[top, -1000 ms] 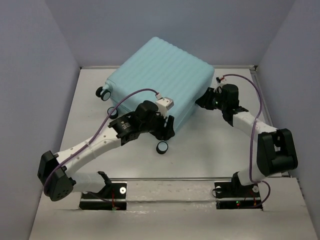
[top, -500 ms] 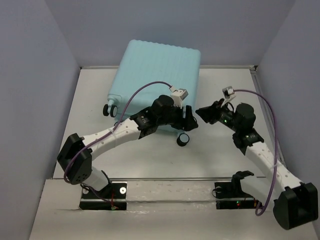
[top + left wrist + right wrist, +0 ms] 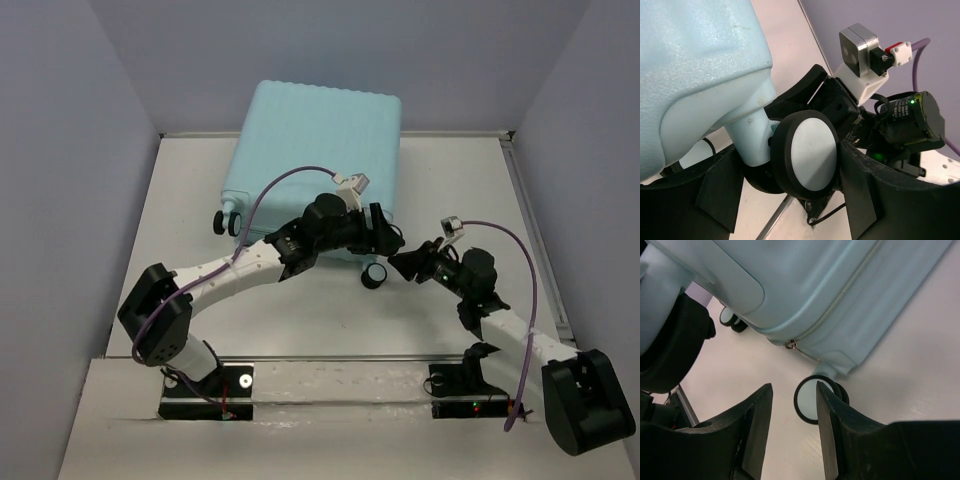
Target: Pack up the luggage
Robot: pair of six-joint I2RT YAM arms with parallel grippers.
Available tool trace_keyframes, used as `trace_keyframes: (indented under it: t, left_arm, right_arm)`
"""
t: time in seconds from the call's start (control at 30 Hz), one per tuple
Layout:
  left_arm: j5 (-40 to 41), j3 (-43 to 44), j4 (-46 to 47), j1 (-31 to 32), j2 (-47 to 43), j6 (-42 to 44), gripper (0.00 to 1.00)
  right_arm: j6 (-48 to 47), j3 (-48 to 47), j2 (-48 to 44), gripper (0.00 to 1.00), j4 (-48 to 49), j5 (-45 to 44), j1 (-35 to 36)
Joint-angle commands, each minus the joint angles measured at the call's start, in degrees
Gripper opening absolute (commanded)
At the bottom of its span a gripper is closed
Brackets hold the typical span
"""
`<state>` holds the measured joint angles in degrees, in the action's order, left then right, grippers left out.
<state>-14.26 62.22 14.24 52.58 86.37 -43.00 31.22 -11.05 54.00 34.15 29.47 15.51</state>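
Observation:
The luggage, a big pale aqua ribbed suitcase, lies flat at the back of the table. My left gripper is at its near right corner. In the left wrist view a black-and-white caster wheel on an aqua stem fills the gap of this gripper, pressed between both fingers. That caster shows just below the suitcase edge. My right gripper hovers close to its right, open with only table between the fingers. Beyond them are the zipped edge and another caster.
A further caster sticks out at the suitcase's lower left. A metal rail runs along the near table edge in front of both arm bases. Grey walls close in left, right and back. The right wrist's camera block sits close behind the held caster.
The suitcase swung from lying skewed to standing squarer, its caster carried right with my left gripper. My right arm drew back from the suitcase's right side toward the near table edge, jaws widening.

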Motion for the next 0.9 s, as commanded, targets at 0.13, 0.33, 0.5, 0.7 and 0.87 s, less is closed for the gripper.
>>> trace_keyframes:
  t: [0.13,0.33,0.5,0.7,0.87]
  left_arm:
    - [-8.5,3.2,25.9,2.0,-2.0,-7.2,0.06]
    - [-9.6,3.6,26.1,2.0,-1.5,-6.8,0.06]
    - [-10.0,4.2,26.1,2.0,-0.9,-6.9,0.06]
    - [-10.3,4.4,26.1,2.0,-0.8,-6.9,0.06]
    - [-10.7,4.9,26.1,2.0,-0.1,-7.3,0.06]
  right_arm:
    - [-2.9,-1.2,12.1,0.49,20.2,0.1,1.5]
    - [-5.4,-1.6,15.4,0.51,23.1,-0.6,1.5]
    - [-6.3,-2.5,18.5,0.51,26.9,-2.4,1.5]
    - [-5.5,-3.3,24.2,0.47,33.8,-2.0,1.5]
    - [-2.1,-2.8,27.2,0.27,42.3,-3.3,1.5]
